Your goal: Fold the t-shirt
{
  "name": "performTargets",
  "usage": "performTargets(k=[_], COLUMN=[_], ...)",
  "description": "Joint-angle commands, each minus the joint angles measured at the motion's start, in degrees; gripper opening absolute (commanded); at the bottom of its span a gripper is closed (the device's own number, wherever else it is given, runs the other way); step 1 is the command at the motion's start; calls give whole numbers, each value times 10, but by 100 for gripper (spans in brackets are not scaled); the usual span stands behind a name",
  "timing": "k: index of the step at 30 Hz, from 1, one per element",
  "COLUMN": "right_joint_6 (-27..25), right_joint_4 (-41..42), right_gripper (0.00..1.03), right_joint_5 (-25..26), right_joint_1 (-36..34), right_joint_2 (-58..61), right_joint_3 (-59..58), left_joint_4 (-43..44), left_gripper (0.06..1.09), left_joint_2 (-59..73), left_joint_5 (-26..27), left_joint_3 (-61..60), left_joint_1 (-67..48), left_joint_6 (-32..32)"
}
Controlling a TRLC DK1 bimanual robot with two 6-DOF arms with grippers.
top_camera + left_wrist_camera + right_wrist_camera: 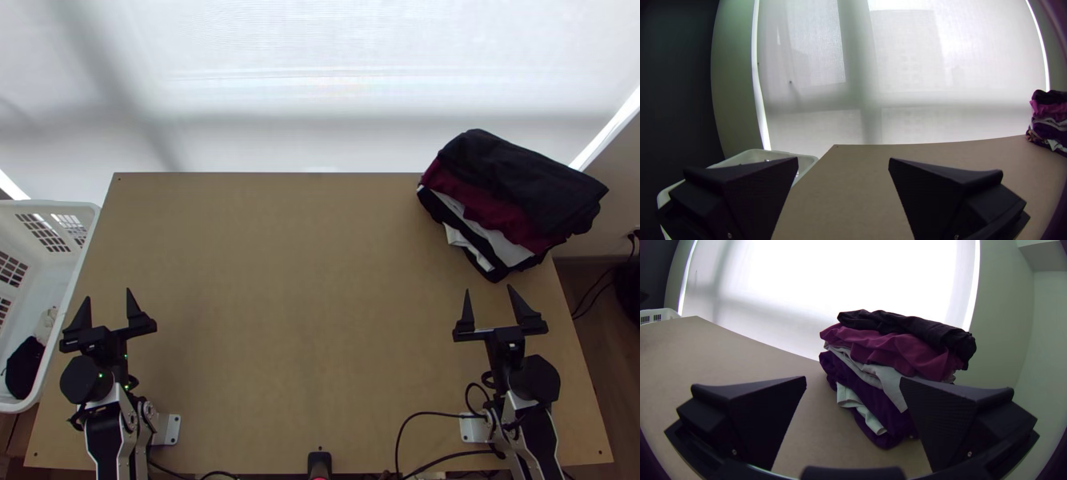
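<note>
Top view: high over the near edge, facing steeply down; wrist views: low, close above the flat light-brown wooden table [304,304], facing the broad white translucent blind [907,66]; all three share both.

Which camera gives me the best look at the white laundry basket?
The top view: it looks down into the basket, onto slotted walls and dark cloth inside, though the frame cuts it off. The left wrist view has its rim, partly behind the left gripper; the right wrist view, a small slotted part far off.
</note>
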Motion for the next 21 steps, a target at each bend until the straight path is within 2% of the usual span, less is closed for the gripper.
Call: performTargets(k=[1, 6, 18, 21], right_joint_6=[6, 6, 6, 6], right_joint_4=[-9, -9, -9, -8], right_gripper=[99, 99, 99, 99], right_joint_5=[-1, -2, -1, -2], right_joint_1=[-3, -3, -3, -3], right_joint_2=[-3, -3, -3, -3], right_joint_3=[-5, -6, -6, -5], left_joint_4=[-13, -14, -18, -21], left_gripper=[105, 105, 105, 105], left_joint_2=[-3, -3, -3, 2], left_joint_5=[1, 15, 20, 20], left_joint_3=[-22, -22, -22, -21], left_joint_1=[3, -9, -15, 21], left_joint_6=[8, -63, -65, -62])
